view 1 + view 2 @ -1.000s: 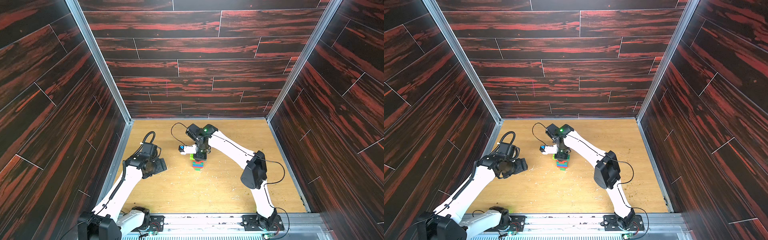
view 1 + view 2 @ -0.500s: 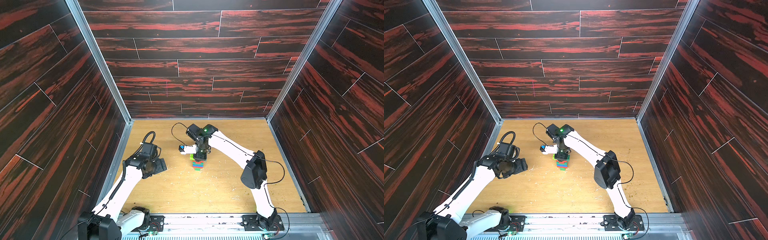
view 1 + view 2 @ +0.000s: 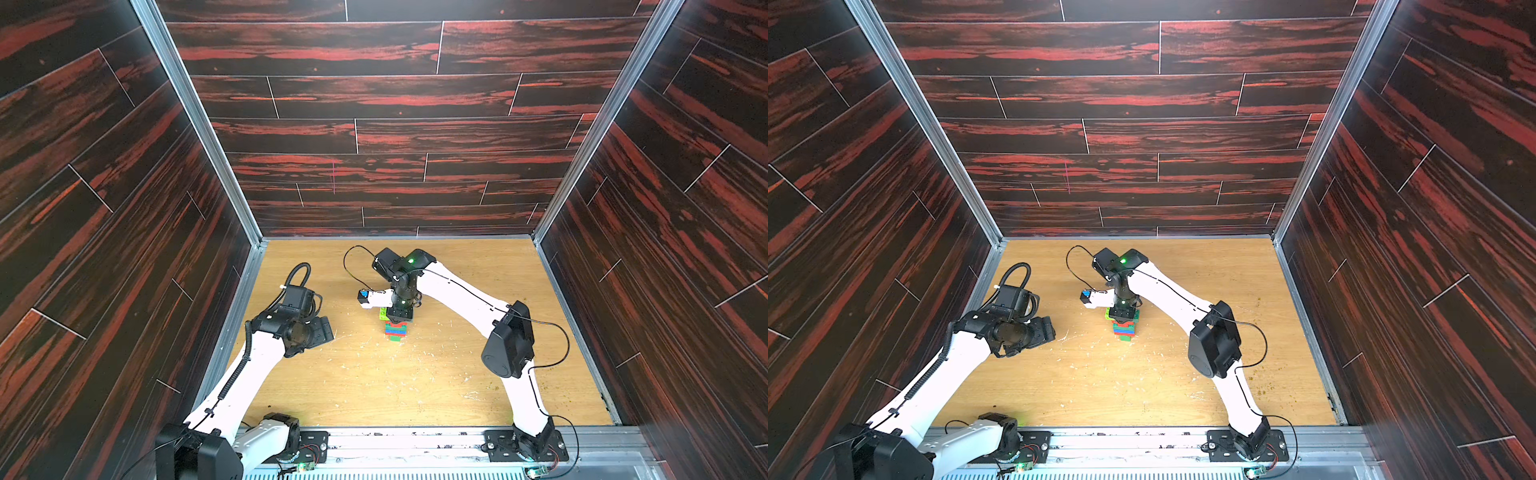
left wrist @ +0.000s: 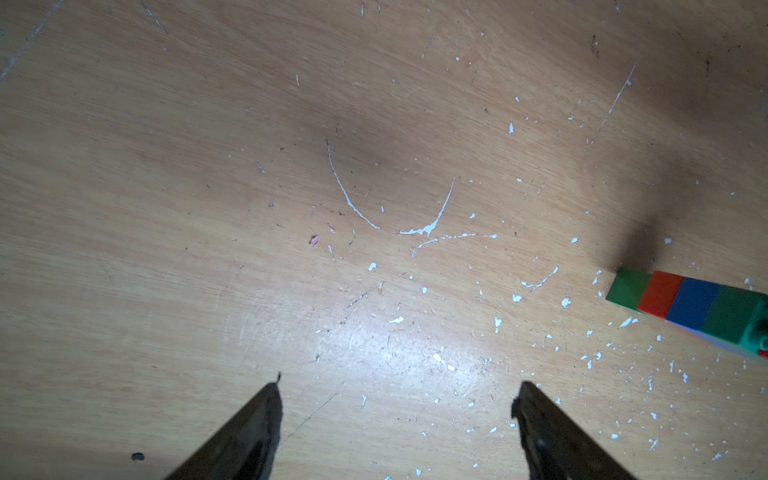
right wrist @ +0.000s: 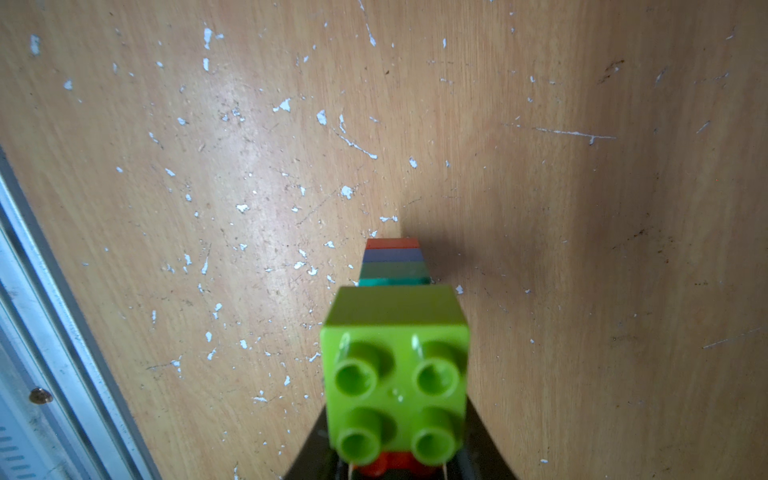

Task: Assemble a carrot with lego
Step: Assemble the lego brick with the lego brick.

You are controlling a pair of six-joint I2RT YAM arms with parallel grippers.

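The carrot (image 3: 395,330) (image 3: 1124,329) stands near the middle of the table on its small green tip, roughly upright, with red, blue, green and teal bands above. My right gripper (image 3: 400,318) (image 5: 397,415) reaches down from above and is shut on the wide end of the carrot, its jaws flanking the lime brick (image 5: 397,365). A red piece shows behind the lime brick. My left gripper (image 3: 322,330) (image 4: 397,386) hovers open over bare table to the left of the stack, holding nothing. The carrot (image 4: 690,305) shows at the edge of the left wrist view.
Dark wood-pattern walls (image 3: 374,137) close the table in at the back and on both sides. A metal rail (image 3: 415,440) with the arm bases runs along the front. The wooden table (image 3: 415,382) is scuffed with white flecks. The right arm's elbow (image 3: 509,345) stands right of the stack.
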